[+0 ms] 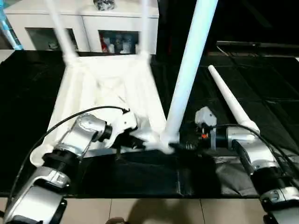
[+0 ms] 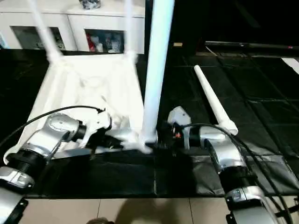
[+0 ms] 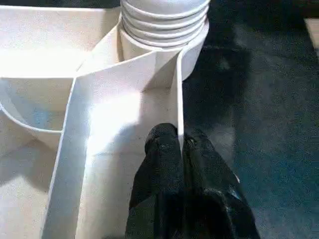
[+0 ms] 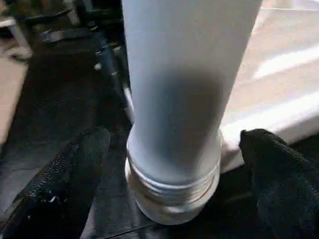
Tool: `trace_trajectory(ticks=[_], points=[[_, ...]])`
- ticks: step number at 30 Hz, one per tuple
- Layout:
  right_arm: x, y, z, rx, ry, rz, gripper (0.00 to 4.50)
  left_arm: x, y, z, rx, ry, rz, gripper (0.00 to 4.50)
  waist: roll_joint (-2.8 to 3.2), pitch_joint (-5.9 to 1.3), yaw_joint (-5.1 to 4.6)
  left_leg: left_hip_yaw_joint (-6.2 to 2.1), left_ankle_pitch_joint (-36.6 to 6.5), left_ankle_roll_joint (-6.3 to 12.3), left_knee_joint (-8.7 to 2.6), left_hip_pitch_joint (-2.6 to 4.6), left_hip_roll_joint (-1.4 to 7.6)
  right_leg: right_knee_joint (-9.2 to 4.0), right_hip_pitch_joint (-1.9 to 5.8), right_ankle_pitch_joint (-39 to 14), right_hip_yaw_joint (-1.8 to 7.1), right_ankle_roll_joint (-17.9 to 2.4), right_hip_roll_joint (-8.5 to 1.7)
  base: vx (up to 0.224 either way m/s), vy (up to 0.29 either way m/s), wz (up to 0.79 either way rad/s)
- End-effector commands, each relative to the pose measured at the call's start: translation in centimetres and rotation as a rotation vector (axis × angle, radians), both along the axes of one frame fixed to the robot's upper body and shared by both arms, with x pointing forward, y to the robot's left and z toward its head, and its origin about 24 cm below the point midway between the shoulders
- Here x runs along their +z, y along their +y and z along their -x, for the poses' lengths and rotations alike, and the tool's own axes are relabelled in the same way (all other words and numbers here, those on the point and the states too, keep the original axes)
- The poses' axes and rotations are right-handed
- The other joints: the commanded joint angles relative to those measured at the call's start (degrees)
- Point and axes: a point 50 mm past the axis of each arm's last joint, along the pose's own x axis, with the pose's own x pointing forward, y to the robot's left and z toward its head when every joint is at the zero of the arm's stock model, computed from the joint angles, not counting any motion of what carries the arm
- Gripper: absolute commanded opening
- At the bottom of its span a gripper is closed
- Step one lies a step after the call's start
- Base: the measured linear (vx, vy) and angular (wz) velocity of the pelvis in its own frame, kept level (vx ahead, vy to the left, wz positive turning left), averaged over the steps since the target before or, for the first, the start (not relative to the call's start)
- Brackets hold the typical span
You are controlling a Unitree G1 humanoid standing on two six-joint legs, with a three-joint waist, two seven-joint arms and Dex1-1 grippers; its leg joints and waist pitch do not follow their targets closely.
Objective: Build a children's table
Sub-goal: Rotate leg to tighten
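Beside the upright leg [image 4: 174, 99], the right pincer [image 4: 172, 169] gapes level.

Both silver forearms angled inward toward each other. Left gripper [image 3: 180, 144] fingers pinched tight, clamped on thin white rib of table top [image 3: 99, 124]. Right gripper [image 4: 172, 159] jaws spread wide either side of upright leg [image 4: 184, 89], not touching it.

Home-like room: white glass-door cabinet [image 1: 84, 28], tiled floor [image 1: 154, 210]
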Motion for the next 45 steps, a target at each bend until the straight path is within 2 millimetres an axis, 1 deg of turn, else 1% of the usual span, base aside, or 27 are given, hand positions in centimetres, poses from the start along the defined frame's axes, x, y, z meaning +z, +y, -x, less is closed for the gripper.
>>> trace_trajectory(ticks=[1, 4, 8, 9, 13, 14, 20, 23, 26, 28, 29, 30, 31, 32, 33, 34, 35, 36, 37, 38, 39, 40, 41, 42, 43, 44, 45], points=[[0.4, 0.3, -0.2, 0.046, -0.019, 0.024, 4.46, -0.3, -1.2, 0.8, -0.142, 0.027, -0.038, 0.0, 0.23, -3.95, -0.45, -1.82, -8.69, 3.12, -3.59, 1.0, 4.37, -4.2, 2.91, -11.05, 3.87, -10.99, -6.11, 0.0, 0.0, 0.0], [0.1, 0.5, -0.4, 0.076, -0.008, 0.051, 4.3, -0.4, -1.1, 0.9, -0.172, 0.025, -0.053, 0.0, 0.14, -3.93, -0.44, -1.81, -8.87, 2.75, -3.61, 1.01, 4.35, -4.07, 2.9, -10.87, 3.82, -11.5, -6.1, 0.0, 0.0, 0.0], [0.0, 0.7, -0.6, 0.091, -0.004, 0.066, 4.09, -0.3, -1.2, 0.9, -0.185, 0.019, -0.054, 0.0, -0.03, -3.94, -0.36, -1.81, -8.64, 2.91, -3.55, 0.9, 4.32, -4.03, 3.0, -11.09, 3.86, -11.27, -6.22, 0.0, 0.0, 0.0], [0.2, 0.8, -0.6, 0.096, -0.002, 0.054, 3.87, -0.3, -1.2, 0.9, -0.189, 0.018, -0.052, 0.0, 0.01, -3.96, -0.39, -1.84, -8.4, 2.96, -3.55, 0.85, 4.3, -4.03, 3.06, -11.12, 3.83, -11.16, -6.19, 0.0, 0.0, 0.0], [0.2, 1.0, -0.5, 0.123, 0.005, 0.045, 3.56, -0.3, -1.2, 1.0, -0.2, 0.02, -0.052, 0.0, 0.02, -3.98, -0.42, -1.81, -8.38, 3.22, -3.5, 0.9, 4.34, -4.04, 2.98, -11.15, 3.84, -11.03, -6.14, 0.0, 0.0, 0.0], [0.1, 1.0, -0.4, 0.132, 0.009, 0.043, 3.56, -0.4, -1.2, 1.0, -0.204, 0.019, -0.053, 0.0, 0.02, -3.99, -0.4, -1.83, -8.26, 3.23, -3.51, 0.9, 4.36, -4.0, 2.99, -11.03, 3.83, -11.05, -6.14, 0.0, 0.0, 0.0], [-0.2, 1.2, -0.1, 0.153, 0.021, 0.029, 3.0, -0.4, -1.0, 1.0, -0.21, 0.022, -0.059, 0.0, -0.02, -4.0, -0.32, -1.79, -7.93, 3.53, -3.45, 0.87, 4.32, -4.0, 2.96, -10.9, 3.8, -11.13, -6.16, 0.0, 0.0, 0.0], [-0.3, 1.2, 0.0, 0.155, 0.026, 0.021, 2.89, -0.5, -1.0, 1.0, -0.208, 0.023, -0.06, 0.0, -0.01, -3.99, -0.39, -1.83, -8.11, 3.4, -3.5, 0.85, 4.34, -3.97, 2.96, -11.09, 3.79, -11.05, -6.1, 0.0, 0.0, 0.0], [-0.5, 1.5, 0.2, 0.127, 0.045, -0.023, 2.78, -0.6, -1.1, 0.7, -0.143, 0.026, -0.04, 0.0, 0.05, -4.02, -0.36, -1.82, -8.25, 3.18, -3.5, 0.9, 4.33, -4.01, 2.99, -11.35, 3.8, -11.02, -6.13, 0.0, 0.0, 0.0], [-1.2, 1.9, 0.2, 0.062, 0.064, -0.031, 2.77, -0.5, -1.5, 0.2, -0.061, 0.003, -0.023, 0.0, 0.05, -3.96, -0.41, -1.86, -8.42, 2.98, -3.56, 0.88, 4.38, -4.03, 2.97, -11.9, 3.8, -11.05, -6.16, 0.0, 0.0, 0.0], [-1.8, 2.2, 0.4, 0.016, 0.06, -0.033, 2.76, -0.5, -1.7, -0.4, 0.009, -0.019, -0.023, 0.0, 0.12, -3.83, -0.48, -1.84, -9.03, 2.88, -3.63, 0.96, 4.4, -4.2, 2.77, -12.63, 3.8, -10.96, -6.11, 0.0, 0.0, 0.0], [-2.0, 2.4, 0.4, 0.001, 0.07, -0.036, 2.75, -0.4, -1.9, -0.5, 0.03, -0.023, -0.019, 0.0, 0.07, -3.5, -0.51, -1.93, -10.98, 2.16, -3.82, 1.27, 4.41, -4.81, 2.65, -16.07, 3.78, -10.49, -6.31, 0.0, 0.0, 0.0], [-2.1, 2.4, 0.5, -0.008, 0.076, -0.037, 2.75, -0.4, -1.9, -0.6, 0.042, -0.025, -0.016, 0.0, -0.21, -3.33, -0.72, -2.01, -12.6, 1.49, -3.93, 1.3, 4.21, -5.19, 2.85, -20.26, 3.75, -9.39, -6.42, 0.0, 0.0, 0.0], [-2.6, 2.8, 0.5, -0.06, 0.096, -0.036, 2.75, -0.2, -2.3, -1.0, 0.106, -0.029, 0.011, 0.0, -0.12, -3.25, -0.74, -2.12, -13.1, 1.16, -4.01, 1.33, 4.24, -5.33, 2.89, -21.95, 3.74, -8.9, -6.54, 0.0, 0.0, 0.0], [-3.0, 3.4, 0.4, -0.117, 0.1, -0.042, 2.75, 0.0, -2.8, -1.4, 0.167, -0.031, 0.04, 0.0, -0.12, -2.93, -1.18, -2.24, -14.94, 0.58, -4.28, 1.52, 4.26, -5.76, 2.71, -25.3, 3.67, -8.05, -6.46, 0.0, 0.0, 0.0], [-3.5, 4.3, 0.3, -0.203, 0.107, -0.055, 2.75, 0.2, -3.5, -1.8, 0.248, -0.026, 0.081, 0.0, 0.0, -2.55, -1.55, -2.4, -18.21, -0.14, -4.29, 2.23, 4.07, -6.53, 2.3, -30.56, 3.48, -6.9, -6.6, 0.0, 0.0, 0.0], [-3.5, 4.3, 0.3, -0.203, 0.107, -0.055, 2.75, 0.2, -3.5, -1.8, 0.248, -0.026, 0.081, 0.0, -0.21, -2.53, -1.86, -2.43, -19.11, -0.66, -4.32, 2.43, 4.06, -6.68, 2.25, -32.36, 3.49, -6.39, -6.64, 0.0, 0.0, 0.0], [-3.9, 5.4, -0.1, -0.316, 0.137, -0.081, 2.75, 0.3, -4.4, -2.0, 0.313, -0.016, 0.118, 0.0, -0.48, -2.73, -2.31, -2.78, -18.98, -0.99, -4.38, 2.18, 3.82, -6.85, 2.65, -34.08, 3.35, -5.41, -6.87, 0.0, 0.0, 0.0], [-3.9, 5.4, -0.1, -0.318, 0.137, -0.081, 2.74, 0.3, -4.4, -2.1, 0.315, -0.017, 0.119, 0.0, -0.41, -2.77, -2.86, -3.02, -18.4, -1.13, -4.56, 1.8, 3.81, -6.86, 2.78, -33.9, 3.21, -5.0, -6.87, 0.0, 0.0, 0.0], [-4.0, 6.1, -0.3, -0.365, 0.144, -0.092, 2.74, 0.3, -4.9, -2.2, 0.35, -0.017, 0.134, 0.0, -0.42, -2.87, -3.09, -3.04, -18.18, -0.97, -4.55, 1.64, 3.79, -6.87, 2.89, -33.59, 3.2, -4.7, -6.84, 0.0, 0.0, 0.0], [-4.1, 7.1, -0.5, -0.421, 0.154, -0.103, 2.74, 0.3, -5.5, -2.4, 0.404, -0.017, 0.151, 0.0, -0.26, -2.9, -3.51, -2.97, -17.99, -0.69, -4.59, 1.7, 3.87, -6.9, 2.7, -32.14, 3.3, -4.96, -6.74, 0.0, 0.0, 0.0], [-4.2, 8.0, -0.8, -0.476, 0.168, -0.107, 2.74, 0.4, -6.1, -2.7, 0.458, -0.017, 0.168, 0.0, -0.34, -2.96, -3.87, -2.92, -17.92, -0.69, -4.56, 1.84, 3.9, -6.78, 2.52, -30.38, 3.36, -5.77, -6.64, 0.0, 0.0, 0.0], [-4.2, 8.5, -0.9, -0.511, 0.179, -0.107, 2.74, 0.5, -6.4, -2.8, 0.493, -0.016, 0.179, 0.0, -0.19, -3.0, -4.03, -2.87, -17.52, -0.6, -4.55, 1.72, 3.86, -6.64, 2.6, -29.25, 3.42, -6.24, -6.62, 0.0, 0.0, 0.0], [-4.3, 8.9, -1.0, -0.536, 0.184, -0.105, 2.74, 0.5, -6.6, -3.0, 0.519, -0.018, 0.187, 0.0, -0.17, -3.05, -4.13, -2.8, -17.15, -0.48, -4.56, 1.79, 3.8, -6.61, 2.5, -27.85, 3.44, -6.82, -6.51, 0.0, 0.0, 0.0], [-4.3, 9.5, -1.2, -0.586, 0.196, -0.105, 2.74, 0.7, -7.1, -3.2, 0.563, -0.025, 0.204, 0.0, -0.34, -3.13, -4.29, -2.66, -16.23, -0.14, -4.51, 1.67, 3.76, -6.4, 2.59, -26.0, 3.6, -7.28, -6.47, 0.0, 0.0, 0.0], [-4.3, 9.8, -1.3, -0.615, 0.203, -0.105, 2.74, 0.8, -7.4, -3.3, 0.583, -0.031, 0.213, 0.0, -0.28, -3.12, -4.31, -2.65, -15.73, -0.08, -4.55, 1.66, 3.79, -6.34, 2.58, -25.14, 3.66, -7.64, -6.5, 0.0, 0.0, 0.0], [-4.3, 10.2, -1.4, -0.642, 0.208, -0.101, 2.74, 1.0, -7.7, -3.4, 0.602, -0.035, 0.218, 0.0, -0.27, -3.22, -4.38, -2.45, -14.81, 0.17, -4.47, 1.63, 3.76, -6.15, 2.62, -22.65, 3.81, -8.3, -6.42, 0.0, 0.0, 0.0]])
